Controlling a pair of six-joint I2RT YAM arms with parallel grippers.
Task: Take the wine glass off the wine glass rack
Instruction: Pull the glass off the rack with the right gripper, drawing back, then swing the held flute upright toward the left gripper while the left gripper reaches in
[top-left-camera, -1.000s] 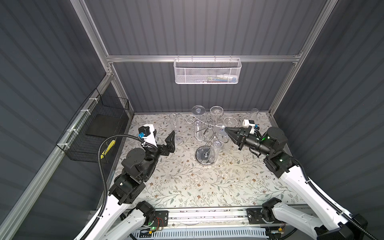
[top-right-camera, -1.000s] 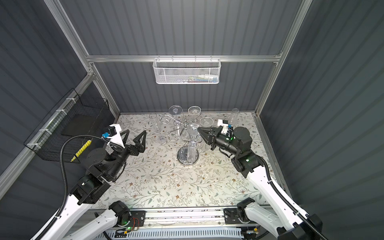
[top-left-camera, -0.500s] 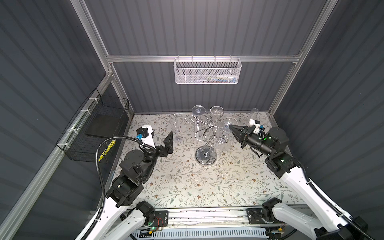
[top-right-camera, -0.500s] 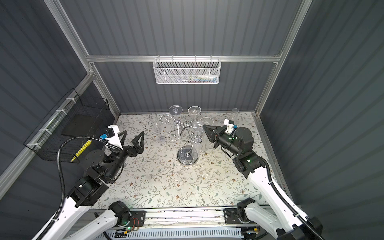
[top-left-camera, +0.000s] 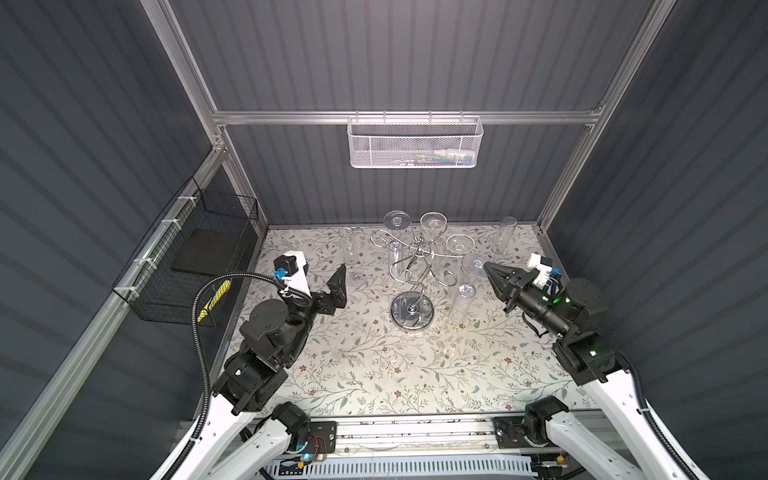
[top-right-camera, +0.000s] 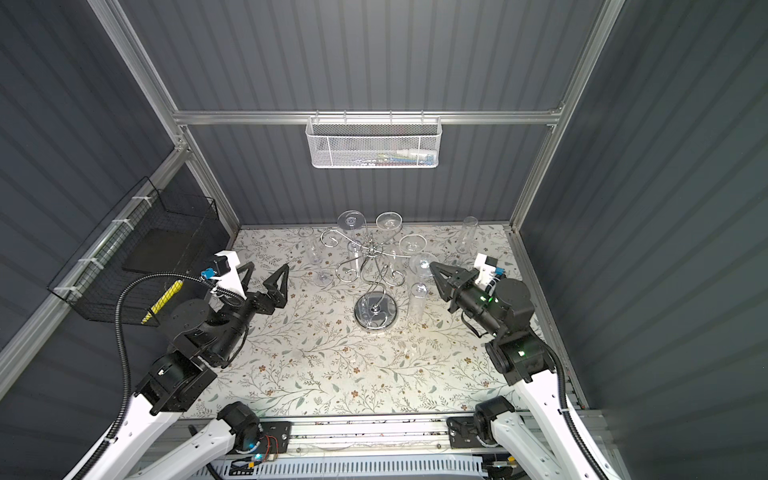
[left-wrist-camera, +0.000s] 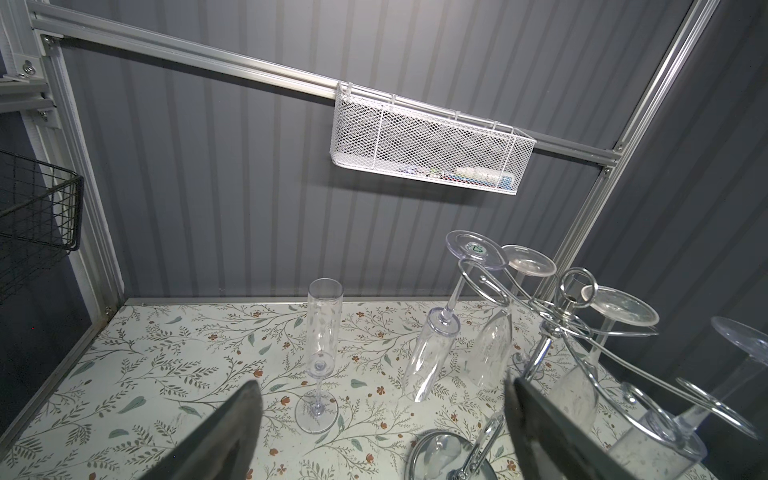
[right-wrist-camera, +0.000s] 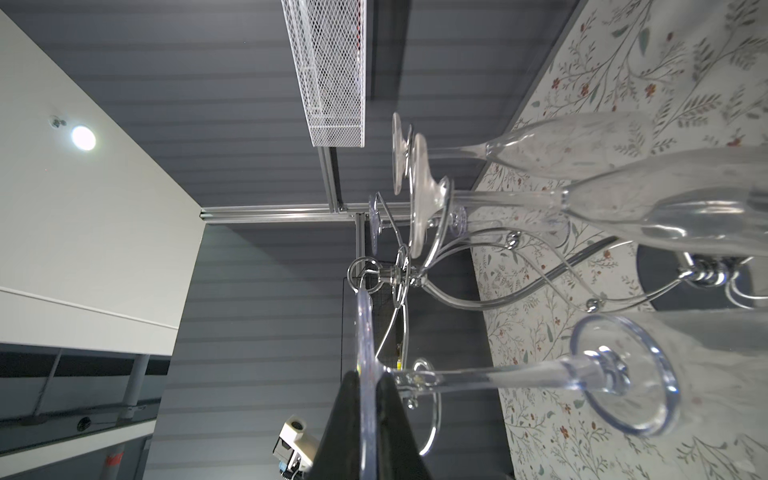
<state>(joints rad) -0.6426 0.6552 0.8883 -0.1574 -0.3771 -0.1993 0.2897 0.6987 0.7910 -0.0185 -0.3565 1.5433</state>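
Observation:
The chrome wine glass rack (top-left-camera: 412, 312) (top-right-camera: 376, 311) stands mid-table on its round mirror base, with three clear flutes hanging upside down from its scroll arms. My right gripper (top-left-camera: 488, 266) (right-wrist-camera: 368, 375) is shut on the flat foot of a fourth wine glass (top-left-camera: 462, 296) (right-wrist-camera: 478, 376), which hangs bowl-down at the rack's right side. Its stem lies beside a curled arm end; whether it is clear of that arm I cannot tell. My left gripper (top-right-camera: 266, 271) (left-wrist-camera: 382, 395) hovers open and empty left of the rack.
One flute (top-left-camera: 349, 257) stands upright on the floral tabletop left of the rack, another flute (top-left-camera: 504, 235) at the back right. A white mesh basket (top-left-camera: 413, 143) hangs on the back wall. A black wire basket (top-left-camera: 195, 257) is fixed to the left wall.
My right gripper has drawn back to the right, carrying the glass by its foot away from the rack's centre. The left arm has barely moved, still open.

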